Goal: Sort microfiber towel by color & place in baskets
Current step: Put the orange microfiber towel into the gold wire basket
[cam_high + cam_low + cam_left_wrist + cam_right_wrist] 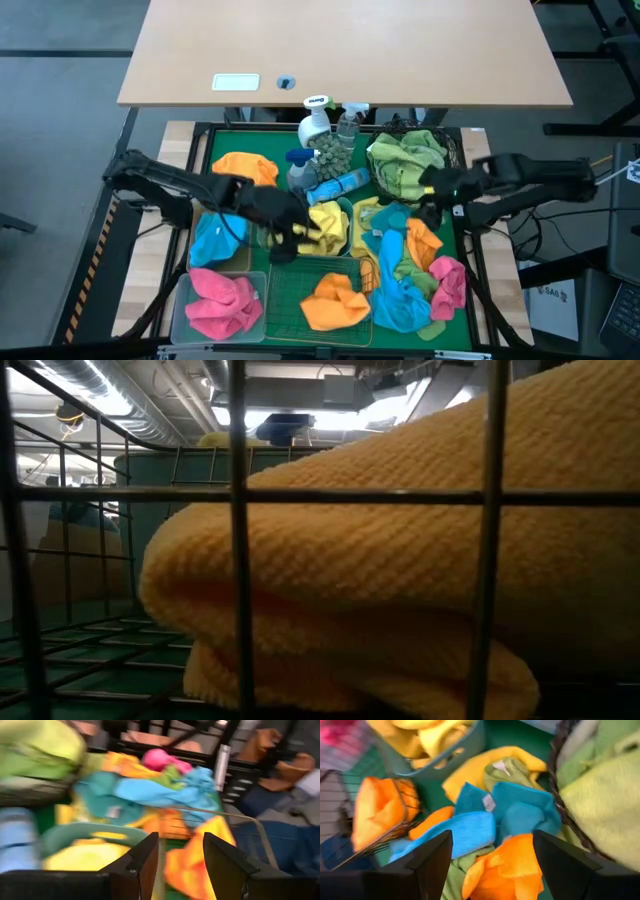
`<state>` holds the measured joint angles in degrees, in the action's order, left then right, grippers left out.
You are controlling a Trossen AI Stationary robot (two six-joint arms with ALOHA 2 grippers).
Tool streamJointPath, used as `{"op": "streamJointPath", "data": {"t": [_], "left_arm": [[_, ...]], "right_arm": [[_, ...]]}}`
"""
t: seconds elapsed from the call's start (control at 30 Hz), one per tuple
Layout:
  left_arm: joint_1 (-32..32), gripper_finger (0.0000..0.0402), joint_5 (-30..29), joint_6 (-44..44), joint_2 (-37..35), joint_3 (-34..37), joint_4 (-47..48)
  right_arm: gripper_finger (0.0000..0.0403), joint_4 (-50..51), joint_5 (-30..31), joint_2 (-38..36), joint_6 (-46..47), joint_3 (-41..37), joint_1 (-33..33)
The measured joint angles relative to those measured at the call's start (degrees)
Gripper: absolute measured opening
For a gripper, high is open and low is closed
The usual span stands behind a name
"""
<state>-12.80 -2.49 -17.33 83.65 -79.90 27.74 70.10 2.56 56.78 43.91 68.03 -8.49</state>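
My left gripper (298, 234) (180, 865) hangs open above the teal plastic tub (347, 208) of yellow towels (328, 226), with nothing between its fingers. My right gripper (428, 200) (492, 870) stands part open over a loose pile of teal, blue, orange, pink and green towels (410, 265), beside the round black wire basket (450, 150) of green towels (405, 160). One orange towel (332, 302) (380, 580) lies in the green wire basket (290, 300). Pink towels (222, 302) fill the clear bin (180, 300). Another orange towel (245, 168) and a blue one (213, 240) lie at the left.
Spray bottles (316, 124) stand at the far middle of the green mat (225, 140), and a blue bottle (338, 184) lies on its side by the tub. A wooden table top (340, 50) lies beyond the mat. The low view looks through the green basket's wires (238, 540).
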Motion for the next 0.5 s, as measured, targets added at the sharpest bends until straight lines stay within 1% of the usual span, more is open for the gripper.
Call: {"op": "streamJointPath", "data": {"t": [0.1, 0.27, 0.43, 0.5], "left_arm": [[2.6, 0.0147, -1.1, 2.8, -2.1, 0.0, 0.8], [4.8, 0.0147, -0.9, 6.8, -3.9, 0.0, 1.3], [6.6, 0.0147, -1.1, 9.9, -3.9, 0.0, 2.0], [7.3, 0.0147, -1.0, 10.4, -3.9, 0.0, 2.5]], "right_arm": [[0.0276, -0.2, 4.8, 1.4, 7.5, -2.3, -6.2], [0.0276, -0.1, 8.4, 5.1, 19.5, -5.9, -13.7], [0.0276, 0.0, 14.1, 10.0, 25.0, -7.5, -18.2], [0.0276, 0.1, 14.9, 12.3, 25.7, -7.7, -19.2]]}}
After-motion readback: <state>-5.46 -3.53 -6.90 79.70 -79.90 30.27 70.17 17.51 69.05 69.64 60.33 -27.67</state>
